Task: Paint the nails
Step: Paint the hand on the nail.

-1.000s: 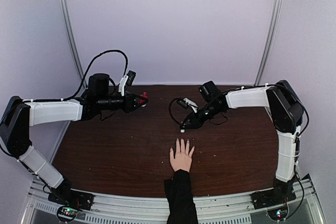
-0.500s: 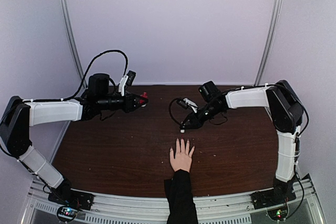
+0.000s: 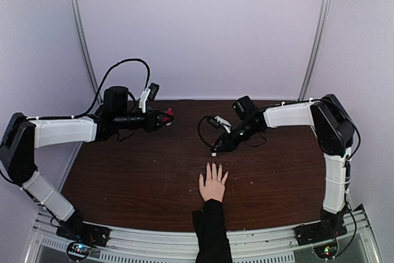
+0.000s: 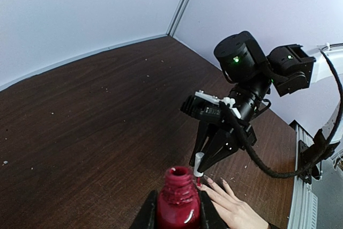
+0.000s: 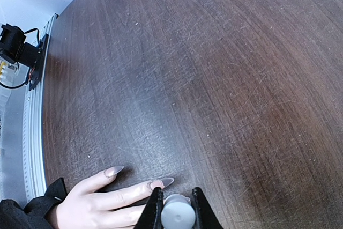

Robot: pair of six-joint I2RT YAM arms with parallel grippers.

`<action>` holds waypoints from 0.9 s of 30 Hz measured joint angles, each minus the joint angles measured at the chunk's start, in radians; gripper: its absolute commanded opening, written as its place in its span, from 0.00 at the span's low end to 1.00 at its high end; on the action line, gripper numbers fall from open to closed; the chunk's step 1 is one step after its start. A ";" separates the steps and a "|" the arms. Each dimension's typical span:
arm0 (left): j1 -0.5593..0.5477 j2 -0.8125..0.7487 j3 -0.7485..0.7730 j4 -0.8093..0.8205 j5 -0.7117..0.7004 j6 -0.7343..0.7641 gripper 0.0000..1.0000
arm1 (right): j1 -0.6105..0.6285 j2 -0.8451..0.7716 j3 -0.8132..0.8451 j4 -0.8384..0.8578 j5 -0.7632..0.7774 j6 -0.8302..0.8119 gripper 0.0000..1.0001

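A pale human hand (image 3: 213, 184) with a black sleeve (image 3: 211, 229) lies flat on the dark brown wooden table (image 3: 135, 164). In the top view it is at 6 o'clock of the table, and its fingers point to 12 o'clock. The nails (image 5: 167, 182) are at the tips of these fingers. In the right wrist view two of them are long and pointed, with a pale glossy colour.

The right gripper (image 3: 217, 148) hangs above the table just at 12 o'clock of the fingertips. Its jaws are narrow and they clamp a white cylindrical cap (image 5: 177, 214), which points down toward the hand. In the left wrist view a small red tip shows under this cap, near the fingertips. I cannot tell if it touches a nail.

The left gripper (image 3: 165, 117) is at 10 o'clock of the hand, well apart from it, above the far left part of the table. Its jaws are closed on a small red glass bottle (image 4: 178, 202), one finger on each side. The bottle stands upright between them and its threaded neck is uncovered.
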 measured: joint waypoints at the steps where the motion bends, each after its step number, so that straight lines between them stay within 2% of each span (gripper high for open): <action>1: 0.000 0.000 0.000 0.000 0.000 0.000 0.00 | 0.000 0.000 0.002 0.000 0.001 0.000 0.00; 27: 0.000 0.000 -0.004 0.000 -0.001 0.000 0.00 | -0.003 0.008 0.026 0.006 0.036 0.008 0.00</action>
